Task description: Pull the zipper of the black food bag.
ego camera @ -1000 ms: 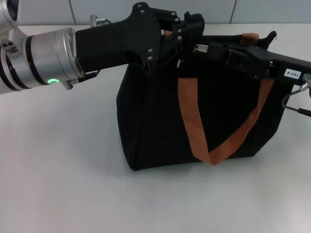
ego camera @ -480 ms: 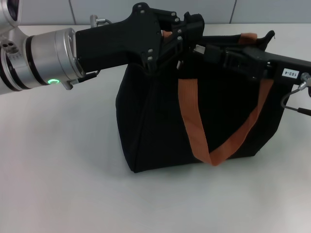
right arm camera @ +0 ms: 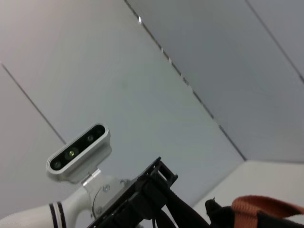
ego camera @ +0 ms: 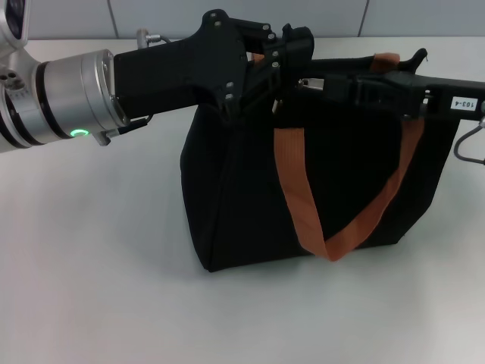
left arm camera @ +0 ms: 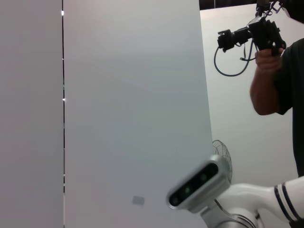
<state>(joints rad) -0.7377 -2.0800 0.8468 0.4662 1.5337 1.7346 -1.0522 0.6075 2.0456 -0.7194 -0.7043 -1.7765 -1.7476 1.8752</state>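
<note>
Head view, bag: the black food bag [ego camera: 318, 182] stands upright on the white tabletop [ego camera: 98, 288], boxy, with an orange-brown strap [ego camera: 303, 205] hanging in a loop down its front face.
Bag handling: judged soft and light; the fabric sags and creases at its left corner, so it will likely give or slide when the zip is tugged unless the top edge is held.
Zipper: a small silver piece [ego camera: 308, 82] shows at the top edge of the bag, between the two tools; it may be the pull tab, but it is too small to be sure. The zip track itself is hidden behind the arms.
Where to take hold: the pull tab is the place to pinch, thin and probably slippery metal, with the pull along the top edge; the bag's rim near the track start is the place to brace.
Left tool: the left tool [ego camera: 292, 53] reaches in from the left at the top left corner of the bag, its dark fingers at the rim; it is most likely gripping the fabric, but how wide it stands cannot be told.
Right tool: the right tool [ego camera: 322, 83] comes in from the right along the top of the bag, tip near the silver piece; its opening and whether it holds anything cannot be told.
Wrist views: both look away at walls and show nothing of the zip; the right one catches a bit of orange strap [right arm camera: 256, 206].
</note>
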